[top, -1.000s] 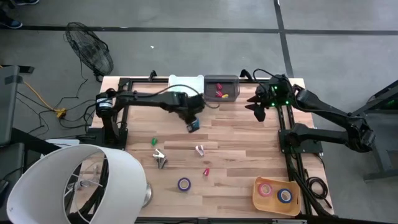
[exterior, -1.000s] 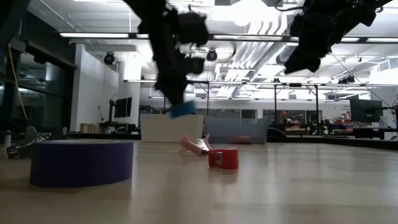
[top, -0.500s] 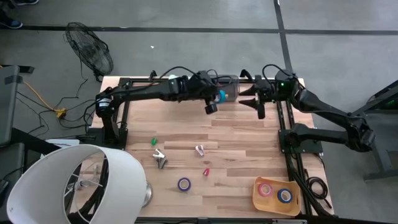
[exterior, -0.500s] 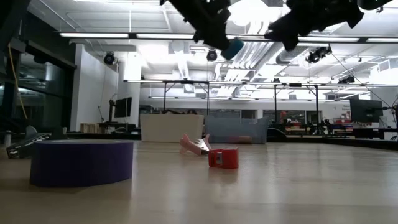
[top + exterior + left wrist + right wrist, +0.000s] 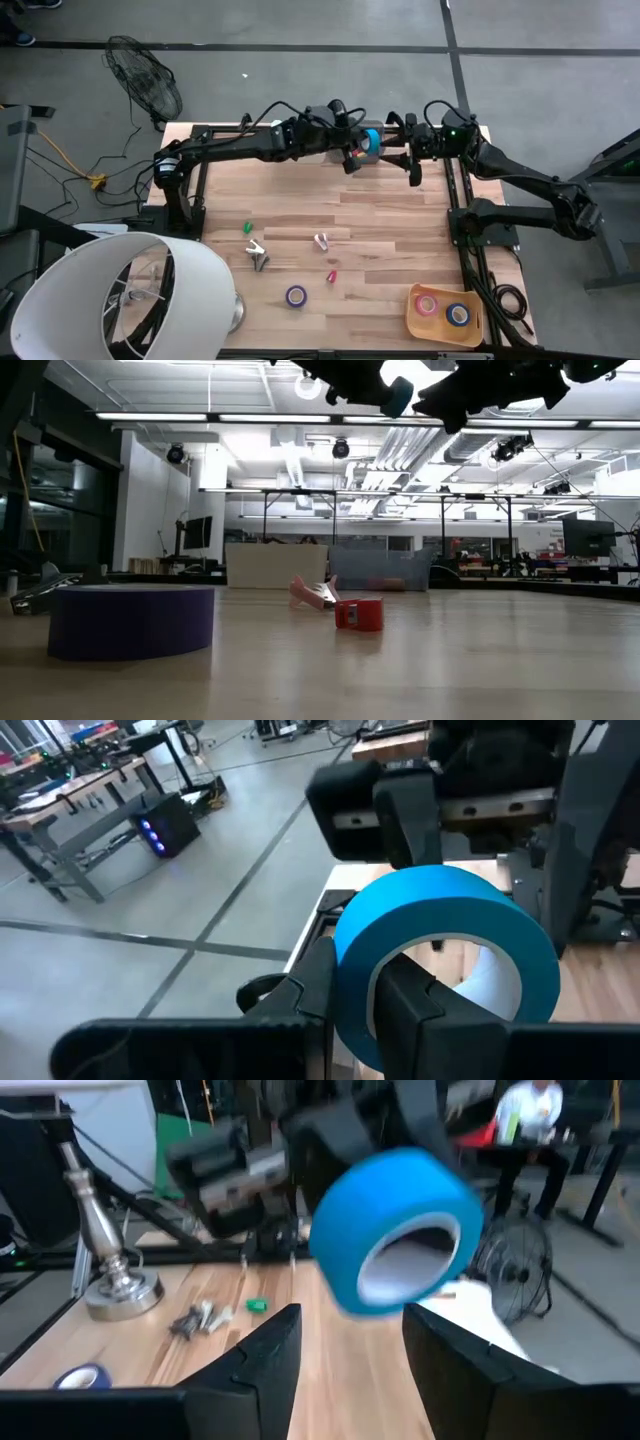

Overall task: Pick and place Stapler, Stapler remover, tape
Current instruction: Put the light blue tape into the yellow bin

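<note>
My left gripper point(image 5: 366, 150) is pinching the blue tape roll point(image 5: 371, 141), high in the air over the far edge of the table point(image 5: 400, 240). My right gripper point(image 5: 392, 153) is just beside the roll with its fingers spread apart, not touching it. A purple tape roll point(image 5: 296, 295) lies on the table near the front.

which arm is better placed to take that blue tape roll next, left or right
Right, probably. The left gripper is shut on the blue tape roll, holding it up toward the right gripper, whose open fingers face the roll and could close on it.
</note>
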Tool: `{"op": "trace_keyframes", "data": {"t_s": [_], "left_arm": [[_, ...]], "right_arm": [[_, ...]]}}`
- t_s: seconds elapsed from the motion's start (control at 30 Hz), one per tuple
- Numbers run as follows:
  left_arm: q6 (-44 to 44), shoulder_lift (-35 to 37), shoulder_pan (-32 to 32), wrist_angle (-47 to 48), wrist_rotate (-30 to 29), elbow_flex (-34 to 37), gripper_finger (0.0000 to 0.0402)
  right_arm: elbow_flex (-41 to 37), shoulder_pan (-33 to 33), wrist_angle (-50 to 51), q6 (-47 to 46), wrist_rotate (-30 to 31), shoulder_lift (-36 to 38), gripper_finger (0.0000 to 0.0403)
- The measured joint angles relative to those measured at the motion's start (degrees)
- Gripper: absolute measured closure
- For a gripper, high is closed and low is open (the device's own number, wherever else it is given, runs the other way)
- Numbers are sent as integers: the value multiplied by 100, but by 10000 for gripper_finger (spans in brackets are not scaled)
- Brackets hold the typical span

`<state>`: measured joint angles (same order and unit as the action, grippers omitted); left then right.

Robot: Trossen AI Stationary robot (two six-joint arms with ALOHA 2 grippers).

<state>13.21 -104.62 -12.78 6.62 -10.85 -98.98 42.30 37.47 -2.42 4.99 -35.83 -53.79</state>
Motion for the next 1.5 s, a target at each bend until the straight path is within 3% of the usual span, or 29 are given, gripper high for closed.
{"op": "trace_keyframes", "data": {"t_s": [0.5,1.07,1.2,1.5], "left_arm": [[-162,4,0,-212,122,0,362],[-156,9,9,-215,262,2,358],[-129,9,9,-209,310,2,334],[197,9,0,-220,347,2,217]], "right_arm": [[0,-48,-957,-141,-558,-377,246],[0,-378,-1119,-184,-465,-410,370],[0,-378,-1105,-328,-494,-408,370],[0,-378,-988,-527,-482,-408,370]]}}
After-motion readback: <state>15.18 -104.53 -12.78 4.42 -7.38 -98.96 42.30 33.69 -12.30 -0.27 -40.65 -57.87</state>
